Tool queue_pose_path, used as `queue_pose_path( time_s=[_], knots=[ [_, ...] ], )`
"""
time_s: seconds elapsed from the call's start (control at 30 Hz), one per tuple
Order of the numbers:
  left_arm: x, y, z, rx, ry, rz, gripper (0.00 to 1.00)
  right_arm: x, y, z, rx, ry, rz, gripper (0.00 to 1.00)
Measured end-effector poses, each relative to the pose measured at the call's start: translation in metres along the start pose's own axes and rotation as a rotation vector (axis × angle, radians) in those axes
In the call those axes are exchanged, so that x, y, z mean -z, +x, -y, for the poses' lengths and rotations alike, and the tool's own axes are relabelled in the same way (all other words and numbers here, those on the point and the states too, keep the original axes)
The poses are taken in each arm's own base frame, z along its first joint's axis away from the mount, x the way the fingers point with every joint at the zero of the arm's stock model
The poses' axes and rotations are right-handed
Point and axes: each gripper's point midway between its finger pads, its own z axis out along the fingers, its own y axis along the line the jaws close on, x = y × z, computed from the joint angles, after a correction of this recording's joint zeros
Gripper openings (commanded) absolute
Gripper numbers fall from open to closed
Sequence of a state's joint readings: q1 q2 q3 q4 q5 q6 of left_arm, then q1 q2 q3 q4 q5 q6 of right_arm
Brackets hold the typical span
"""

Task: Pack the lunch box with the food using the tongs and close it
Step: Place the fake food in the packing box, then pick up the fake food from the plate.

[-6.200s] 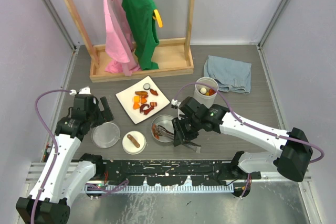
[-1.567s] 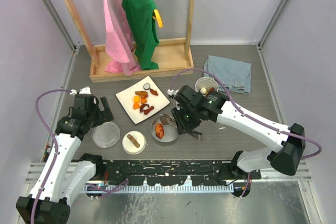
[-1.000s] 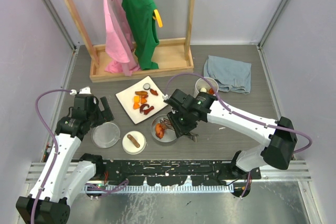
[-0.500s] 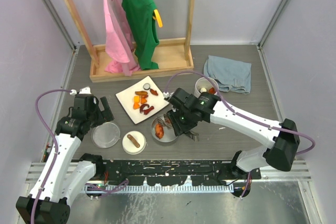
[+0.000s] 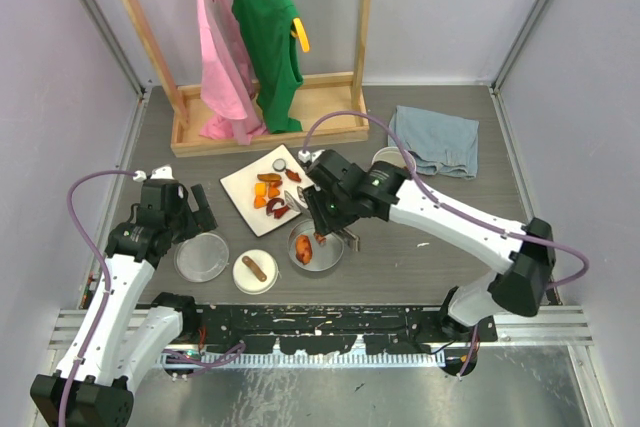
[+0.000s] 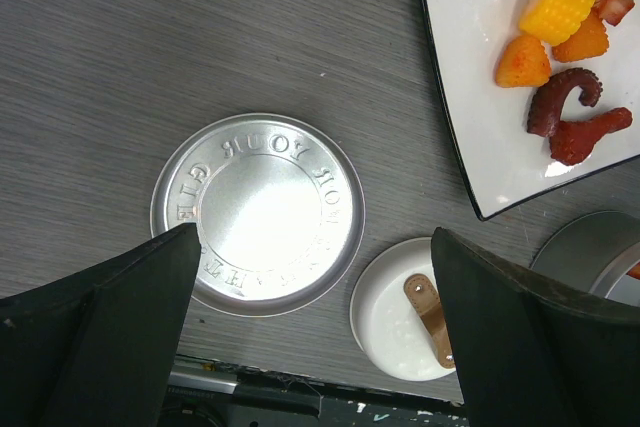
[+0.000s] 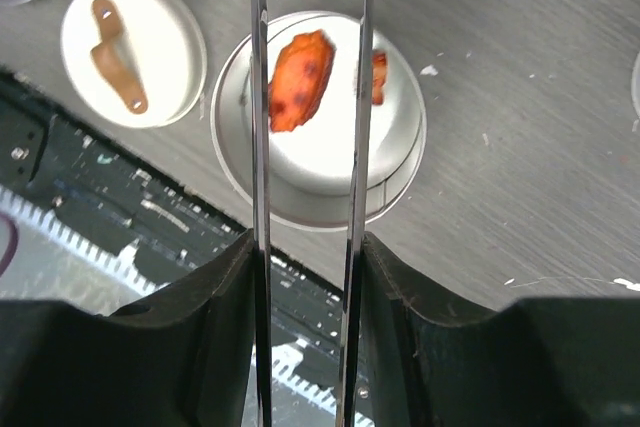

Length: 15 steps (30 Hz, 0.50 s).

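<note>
My right gripper is shut on the tongs, whose two thin silver arms stand a little apart and reach out over the shallow tin of the lunch box toward the white plate. An orange piece of food and a small red bit lie in that tin; nothing shows between the tongs' arms. More food sits on the plate. The flat lid lies below my open, empty left gripper. The tall cup is mostly hidden behind the right arm.
A small white dish with a brown strap-like piece sits between lid and tin. A wooden rack with a pink and a green garment stands at the back. A blue cloth lies at the back right.
The right arm has swung up and left from over the tin toward the plate with the tongs, whose arms have spread a little. An orange piece now lies in the tin. The left arm stays still.
</note>
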<state>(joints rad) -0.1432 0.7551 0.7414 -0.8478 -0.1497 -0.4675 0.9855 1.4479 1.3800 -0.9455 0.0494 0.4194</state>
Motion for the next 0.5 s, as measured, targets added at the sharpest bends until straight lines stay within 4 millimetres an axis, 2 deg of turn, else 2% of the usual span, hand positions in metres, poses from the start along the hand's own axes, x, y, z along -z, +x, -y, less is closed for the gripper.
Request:
queue_pose_path(
  time_s=[0.2, 0.5],
  knots=[
    [0.0, 0.0, 0.0, 0.0, 0.001, 0.001, 1.0, -0.028, -0.013, 0.012, -0.002, 0.119, -0.011, 0.46],
    [0.0, 0.0, 0.0, 0.0, 0.0, 0.002, 1.0, -0.058, -0.03, 0.025, 0.024, 0.198, -0.03, 0.46]
  ],
)
